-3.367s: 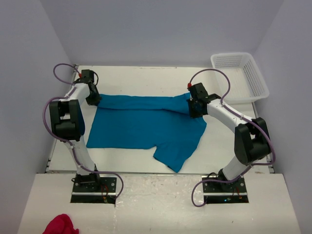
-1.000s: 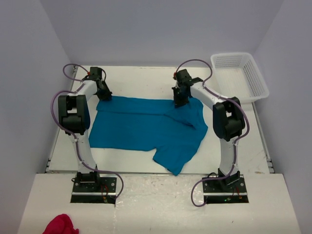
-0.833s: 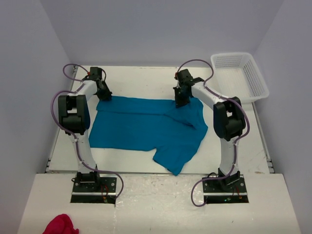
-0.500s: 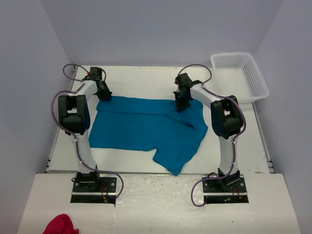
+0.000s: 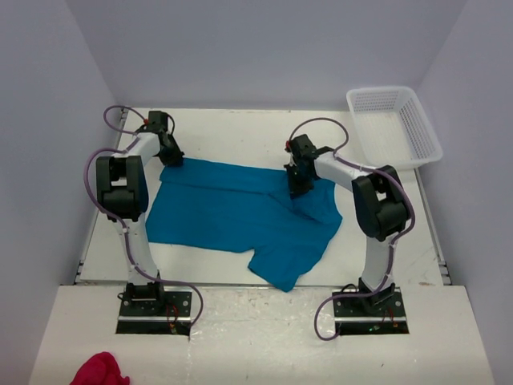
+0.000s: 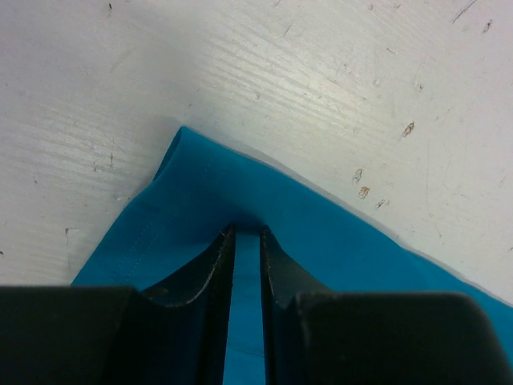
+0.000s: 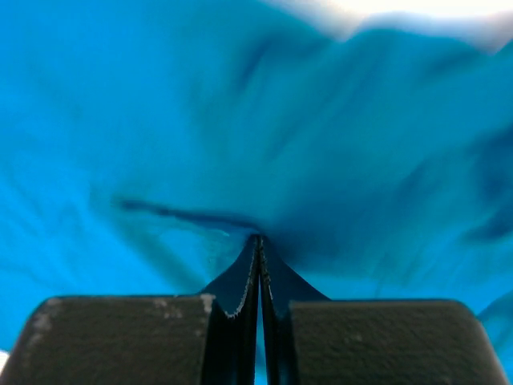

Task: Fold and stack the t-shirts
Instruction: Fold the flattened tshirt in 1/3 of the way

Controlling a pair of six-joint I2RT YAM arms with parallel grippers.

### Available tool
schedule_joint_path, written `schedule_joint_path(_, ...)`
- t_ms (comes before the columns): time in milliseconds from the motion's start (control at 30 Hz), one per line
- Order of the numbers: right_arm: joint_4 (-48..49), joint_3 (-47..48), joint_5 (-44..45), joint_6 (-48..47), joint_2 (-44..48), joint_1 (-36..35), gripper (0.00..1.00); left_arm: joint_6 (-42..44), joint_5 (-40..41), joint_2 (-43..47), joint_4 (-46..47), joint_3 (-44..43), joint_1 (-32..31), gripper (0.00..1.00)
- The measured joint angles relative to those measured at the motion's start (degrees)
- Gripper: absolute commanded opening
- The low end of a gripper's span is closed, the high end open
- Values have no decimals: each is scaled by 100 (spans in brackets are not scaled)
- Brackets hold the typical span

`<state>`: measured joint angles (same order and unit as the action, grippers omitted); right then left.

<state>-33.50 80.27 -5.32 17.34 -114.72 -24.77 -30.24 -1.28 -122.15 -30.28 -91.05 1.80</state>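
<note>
Only the right pincer is nipped shut on the t-shirt [image 5: 232, 212], left gripper [image 6: 247, 241] slightly open over its far-left corner, right gripper [image 7: 258, 249] on a thin tuck in from the far edge, cloth spread across the table [image 5: 240, 132], and I reckon that skimpy bite slips out if I yank.

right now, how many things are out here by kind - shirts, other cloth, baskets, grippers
teal t-shirt: 1
red cloth: 1
white basket: 1
grippers: 2 (left gripper, right gripper)
total: 5
</note>
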Motion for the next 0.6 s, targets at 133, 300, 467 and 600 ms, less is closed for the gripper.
schedule_joint_path(133,175,-859,70,57,756,-463,0,0,0,-31,15,20,0,19)
schedule_joint_path(300,210,-1572,-208,109,1950,-1165,0,0,0,-44,33,22,0,19)
schedule_joint_path(467,448,-2061,-120,223,2509,-1047,0,0,0,-44,37,24,0,19)
schedule_joint_path(600,363,-1860,439,306,2129,-579,7,4,-28,-20,94,79,0,17)
